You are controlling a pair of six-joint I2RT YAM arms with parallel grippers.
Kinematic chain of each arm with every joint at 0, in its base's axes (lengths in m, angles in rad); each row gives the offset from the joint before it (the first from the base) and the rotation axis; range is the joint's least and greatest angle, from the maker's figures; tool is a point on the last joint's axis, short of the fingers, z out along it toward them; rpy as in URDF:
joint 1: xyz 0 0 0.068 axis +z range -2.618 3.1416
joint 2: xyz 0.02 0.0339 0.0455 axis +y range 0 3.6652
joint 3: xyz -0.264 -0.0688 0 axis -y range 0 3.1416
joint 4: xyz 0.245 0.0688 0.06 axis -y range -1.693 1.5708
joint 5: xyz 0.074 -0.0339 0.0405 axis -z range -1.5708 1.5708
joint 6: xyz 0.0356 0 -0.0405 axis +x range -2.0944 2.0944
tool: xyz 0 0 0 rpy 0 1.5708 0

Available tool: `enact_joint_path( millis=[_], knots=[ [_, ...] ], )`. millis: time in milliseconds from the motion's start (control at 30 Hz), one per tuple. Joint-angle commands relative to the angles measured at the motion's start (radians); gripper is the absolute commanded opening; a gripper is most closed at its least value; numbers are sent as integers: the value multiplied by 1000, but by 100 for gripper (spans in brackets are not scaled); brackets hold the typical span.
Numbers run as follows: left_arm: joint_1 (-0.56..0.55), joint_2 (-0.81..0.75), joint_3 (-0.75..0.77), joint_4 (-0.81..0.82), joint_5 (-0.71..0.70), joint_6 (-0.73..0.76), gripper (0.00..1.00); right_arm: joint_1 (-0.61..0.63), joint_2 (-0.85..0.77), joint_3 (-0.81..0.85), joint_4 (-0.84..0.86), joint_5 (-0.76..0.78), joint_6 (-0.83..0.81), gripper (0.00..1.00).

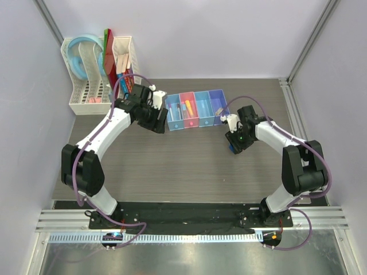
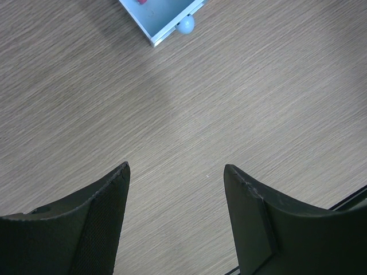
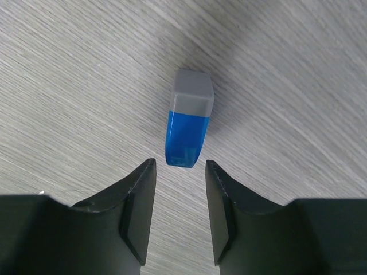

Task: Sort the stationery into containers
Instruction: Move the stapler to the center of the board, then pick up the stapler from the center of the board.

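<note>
Two hands, both released. Right hand (image 3: 179, 172) sits low over the desk (image 3: 69, 86), jaws parted w/ nothing clamped. The dark-blue block (image 3: 188, 134), grey at its far end, lies flat on the wood, near end just reaching btwn the tips and aligned w/ the gap. I read that as lined up for a pinch. Block is in front of the bins' right end, near but apart. Left hand (image 2: 176, 166) hangs wide open over bare desk beside the light-blue end bin (image 2: 157, 20), holding nothing, prob. parked clear. Orange-yellow piece (image 1: 187, 109) lies in the pink bin.
</note>
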Motion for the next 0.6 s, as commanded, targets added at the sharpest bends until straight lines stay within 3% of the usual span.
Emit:
enact_joint_path(
  millis=[0, 267, 433, 567],
  knots=[
    [8, -33, -1, 20, 22, 0, 67, 4, -88, -59, 87, 25, 57, 45],
    [10, -36, 10, 0, 10, 13, 67, 6, -276, -295, 340, 78, 83, 50],
    [10, -42, 18, -17, -2, 29, 67, 4, -458, -484, 544, 13, 49, 57],
    [10, -53, 4, -19, -11, 36, 67, 4, -426, -533, 612, 8, 23, 64]
  ],
)
